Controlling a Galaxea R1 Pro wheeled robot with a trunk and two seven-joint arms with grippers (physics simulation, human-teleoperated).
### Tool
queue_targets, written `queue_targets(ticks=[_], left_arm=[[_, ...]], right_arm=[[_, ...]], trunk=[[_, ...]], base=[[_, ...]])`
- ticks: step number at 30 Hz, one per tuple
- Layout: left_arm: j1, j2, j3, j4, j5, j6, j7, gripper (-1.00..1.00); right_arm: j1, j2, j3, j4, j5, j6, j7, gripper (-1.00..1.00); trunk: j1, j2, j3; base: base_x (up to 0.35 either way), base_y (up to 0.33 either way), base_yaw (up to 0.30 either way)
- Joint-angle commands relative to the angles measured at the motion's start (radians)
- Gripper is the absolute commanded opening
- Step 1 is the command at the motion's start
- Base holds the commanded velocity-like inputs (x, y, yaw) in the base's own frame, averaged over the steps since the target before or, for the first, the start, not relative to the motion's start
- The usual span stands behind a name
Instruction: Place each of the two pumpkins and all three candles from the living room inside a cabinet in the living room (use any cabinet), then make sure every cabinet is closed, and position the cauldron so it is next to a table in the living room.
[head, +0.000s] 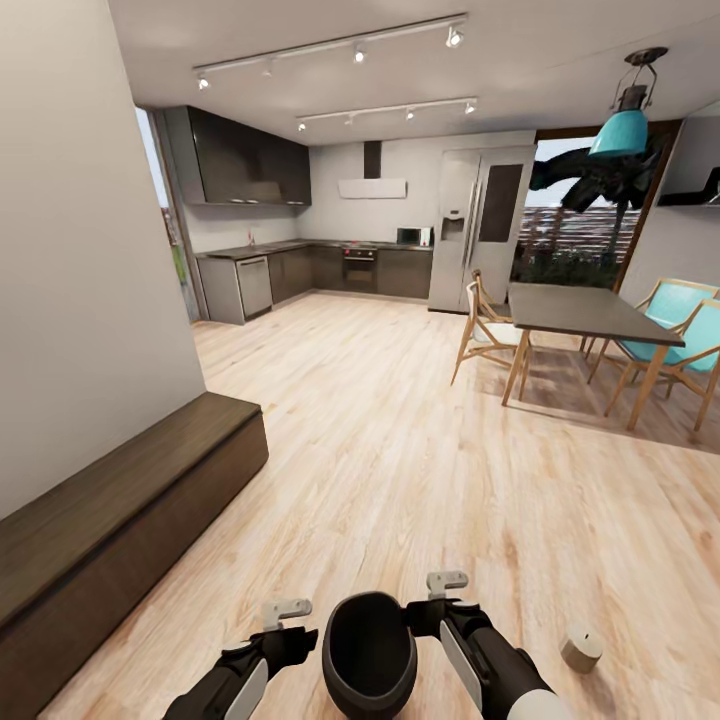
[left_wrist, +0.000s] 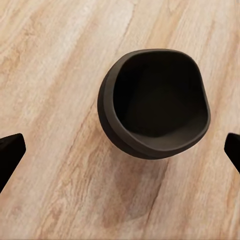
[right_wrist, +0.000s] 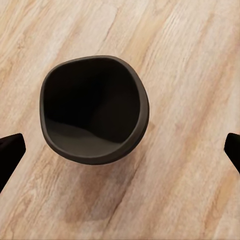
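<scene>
The cauldron (head: 369, 655), a round black pot with an open mouth, sits low in front of me between my two arms, over the wood floor. My left gripper (head: 287, 643) is at its left side and my right gripper (head: 432, 616) at its right. Looking down, the left wrist view has the cauldron (left_wrist: 156, 102) beyond the open left gripper (left_wrist: 120, 150), and the right wrist view has the cauldron (right_wrist: 94, 109) beyond the open right gripper (right_wrist: 120, 150). A small beige candle (head: 581, 648) stands on the floor by my right arm. The long low dark-brown cabinet (head: 120, 500) runs along the left wall, fronts shut. The pumpkins are out of view.
A grey dining table (head: 580, 310) with wooden and teal chairs (head: 690, 345) stands at the right. Beyond the wide wood floor (head: 400, 430) lies the kitchen with dark counters (head: 300, 270) and a fridge (head: 480, 230). A white wall (head: 70, 250) rises above the cabinet.
</scene>
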Motion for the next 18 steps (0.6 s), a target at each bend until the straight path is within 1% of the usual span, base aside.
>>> queue_targets(ticks=[1,4,5,8,10,14,18], left_arm=[[0.0,0.0,-0.003,-0.002,0.008,0.005,0.001,1.0],[0.0,-0.001,-0.004,-0.002,0.007,0.005,0.001,1.0],[0.0,-0.001,-0.004,-0.002,0.006,0.005,0.001,1.0],[0.0,-0.001,-0.004,-0.002,0.006,0.005,0.001,1.0],[0.0,-0.002,-0.004,-0.002,0.006,0.005,0.001,1.0],[0.0,-0.001,-0.005,-0.002,0.006,0.005,0.001,1.0],[0.0,-0.002,-0.007,-0.002,0.007,0.005,0.001,1.0]], right_arm=[[0.0,-0.001,0.003,-0.001,-0.004,0.005,-0.003,1.0],[-0.001,0.0,-0.001,0.002,-0.011,0.009,0.001,1.0],[0.0,-0.001,-0.001,0.002,-0.023,0.01,0.003,1.0],[-0.001,-0.001,0.0,0.0,-0.091,0.007,0.008,1.0],[-0.001,-0.001,0.003,0.001,-0.12,0.001,0.009,1.0],[0.0,-0.003,0.007,0.001,-0.135,-0.004,0.009,1.0],[0.0,-0.004,0.008,0.002,-0.136,-0.006,0.007,1.0]], trunk=[[0.004,-0.008,-0.004],[0.015,-0.029,-0.014],[0.019,-0.036,-0.017],[0.031,-0.057,-0.026],[0.038,-0.071,-0.032],[0.054,-0.099,-0.045],[0.069,-0.127,-0.057]], base=[[0.0,0.0,0.0],[0.0,0.0,0.0],[0.0,0.0,0.0],[0.0,0.0,0.0],[0.0,0.0,0.0],[0.0,0.0,0.0],[0.0,0.0,0.0]])
